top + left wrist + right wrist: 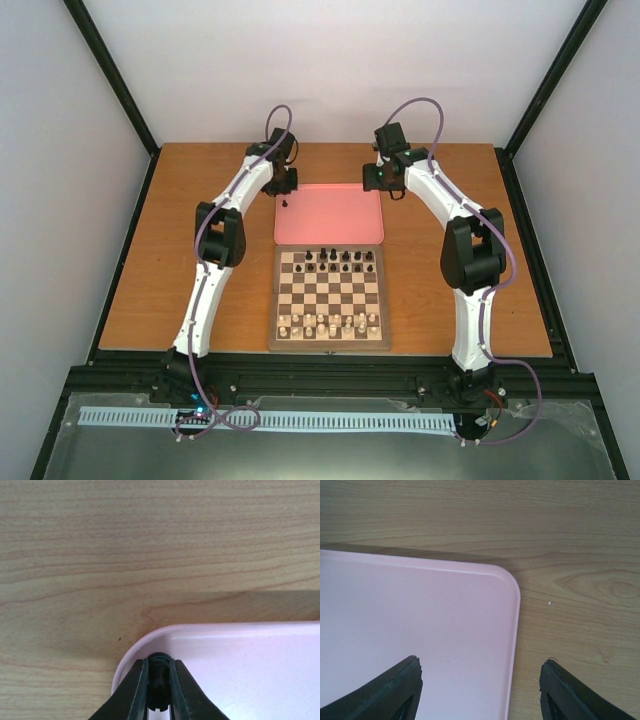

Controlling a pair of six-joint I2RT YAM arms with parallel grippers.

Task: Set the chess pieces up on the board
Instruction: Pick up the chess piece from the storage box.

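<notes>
Pick-up: left gripper point(159, 700) clamped on a black chess piece point(159, 672) at the pink tray point(250, 670) corner, right gripper point(480, 690) wide and empty; lift to the board point(329, 345) looks next.

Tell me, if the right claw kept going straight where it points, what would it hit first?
Probably the pink tray, near its corner rim: the open right gripper points down, one finger above the tray, the other above the wooden table. Its height is hard to judge.
</notes>
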